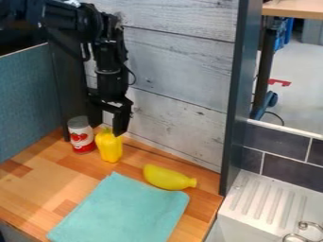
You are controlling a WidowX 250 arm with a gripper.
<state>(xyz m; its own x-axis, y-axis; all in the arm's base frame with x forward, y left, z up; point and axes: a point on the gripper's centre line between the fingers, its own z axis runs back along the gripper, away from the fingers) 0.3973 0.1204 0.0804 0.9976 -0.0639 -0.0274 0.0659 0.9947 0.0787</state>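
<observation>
Hangs from the upper left with the black gripper pointing downward, very near the top of the yellow toy pepper. To find this pepper, needs a look just below the gripper and slightly to its left in the view, on the wooden counter, close to the grey-white plank wall. Runs with its long axis almost up and down in the view, with the green stem at the upper end, just beside the gripper's lower end. The gripper is spread wide, not pinching the stem; cannot tell whether it touches the pepper at all. Just left of the pepper, stands upright a red and white can, with contents impossible to tell from here. Farther to the right, lies on its side a yellow banana-shaped toy, with its long axis sloping down to the right, beside the upper right edge of the flat turquoise cloth. Beyond the counter's right edge, holds a curved metal piece at the white ribbed sink unit.
</observation>
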